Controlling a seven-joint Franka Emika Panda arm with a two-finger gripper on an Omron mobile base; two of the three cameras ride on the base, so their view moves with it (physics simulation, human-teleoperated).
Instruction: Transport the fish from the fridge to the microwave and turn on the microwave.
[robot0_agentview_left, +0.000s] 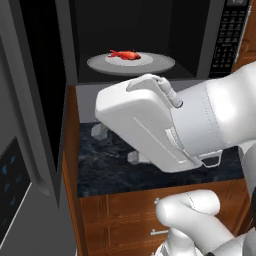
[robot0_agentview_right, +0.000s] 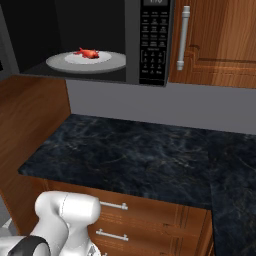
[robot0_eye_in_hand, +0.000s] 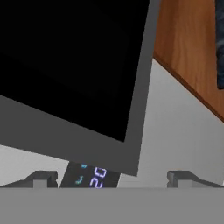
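The fish (robot0_agentview_left: 124, 54) lies on the round grey turntable (robot0_agentview_left: 150, 64) inside the microwave (robot0_agentview_right: 150, 45), its dark cavity open to the front! In the right base view the same small red-orange fish (robot0_agentview_right: 87, 52) rests just left of the middle of the turntable (robot0_agentview_right: 110, 63), flat on its side, nothing else on the plate with it. The black keypad (robot0_agentview_right: 153, 50) sits on the microwave's right face, beside a wooden cabinet door with a bar handle (robot0_agentview_right: 183, 38).

The gripper (robot0_eye_in_hand: 113, 178) has its two dark fingertips (robot0_eye_in_hand: 41, 178) set wide apart with nothing between them. So the fish is well away from the gripper, up in the cavity, not in the jaws. Straight ahead of the gripper hangs the open microwave door (robot0_eye_in_hand: 78, 78), a big dark pane in a grey frame, seen tilted by the roll of the hand. Just past the fingertips a small dark display with pale blue digits (robot0_eye_in_hand: 89, 176) peeks out under the door's lower edge. Off to the gripper's far side runs a strip of brown wood panel (robot0_eye_in_hand: 192, 52).

In the left base view the white arm (robot0_agentview_left: 165, 125) stretches across the dark marbled counter (robot0_agentview_left: 105, 165), below the cavity, with the door (robot0_agentview_left: 42, 85) swung out at the left. Wooden drawers (robot0_agentview_right: 150, 225) sit under the counter (robot0_agentview_right: 130, 155).
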